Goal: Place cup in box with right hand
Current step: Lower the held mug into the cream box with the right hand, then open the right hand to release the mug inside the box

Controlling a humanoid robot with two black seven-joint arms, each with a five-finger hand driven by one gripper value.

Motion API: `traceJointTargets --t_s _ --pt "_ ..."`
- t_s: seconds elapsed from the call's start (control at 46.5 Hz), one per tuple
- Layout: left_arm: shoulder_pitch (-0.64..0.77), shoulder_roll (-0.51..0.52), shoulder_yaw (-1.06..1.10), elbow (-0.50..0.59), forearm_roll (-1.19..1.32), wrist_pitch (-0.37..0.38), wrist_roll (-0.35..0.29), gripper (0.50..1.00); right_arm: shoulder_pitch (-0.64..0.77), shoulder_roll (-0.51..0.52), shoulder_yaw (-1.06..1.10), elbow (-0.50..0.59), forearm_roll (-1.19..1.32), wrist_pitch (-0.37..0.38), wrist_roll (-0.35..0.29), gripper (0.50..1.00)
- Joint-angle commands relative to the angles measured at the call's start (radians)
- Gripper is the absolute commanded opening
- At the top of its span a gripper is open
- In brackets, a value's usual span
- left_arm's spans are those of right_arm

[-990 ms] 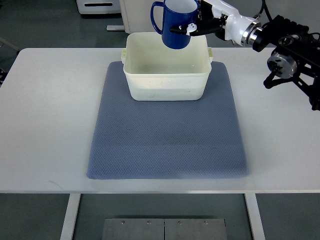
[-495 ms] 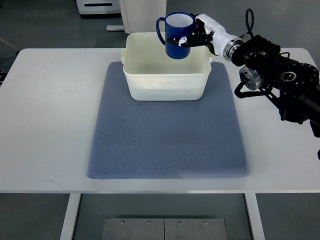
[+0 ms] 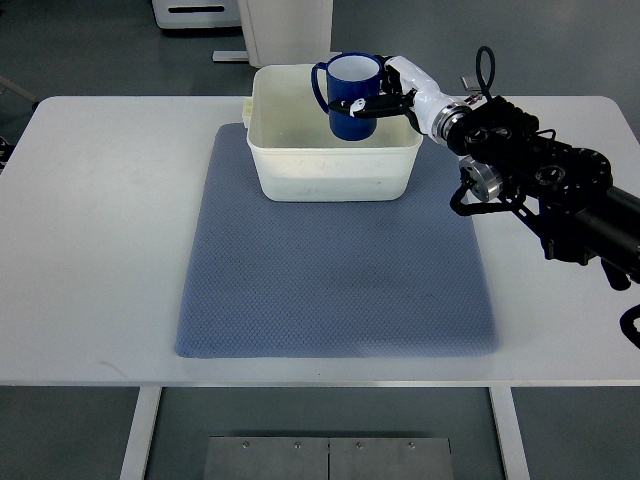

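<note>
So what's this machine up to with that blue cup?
The robot's right hand grips a blue cup and holds it upright over the open white box, with the cup's lower part already below the box's rim. The box sits at the far end of a grey-blue mat on the white table. The cup hasn't been let go yet.

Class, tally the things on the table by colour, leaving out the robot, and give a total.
Blue: 2, the cup and the mat
Cream: 1, the box
Total: 3
</note>
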Motion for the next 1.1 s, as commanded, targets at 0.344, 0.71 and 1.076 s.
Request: traceJointTargets --t_s 0.344,0.71,1.076 --pt "0.0 0.0 0.0 0.0 0.0 0.0 0.0 1.0 -0.008 0.002 0.002 0.006 0.002 -0.013 0.01 0.5" --pt "0.0 0.0 0.0 0.0 0.0 0.0 0.0 1.0 -0.009 0.005 0.003 0.009 0.002 -0.015 0.088 0.604" --pt "0.0 0.0 0.0 0.0 0.0 0.0 0.0 1.0 -0.011 0.005 0.002 0.015 0.003 -0.01 0.107 1.0"
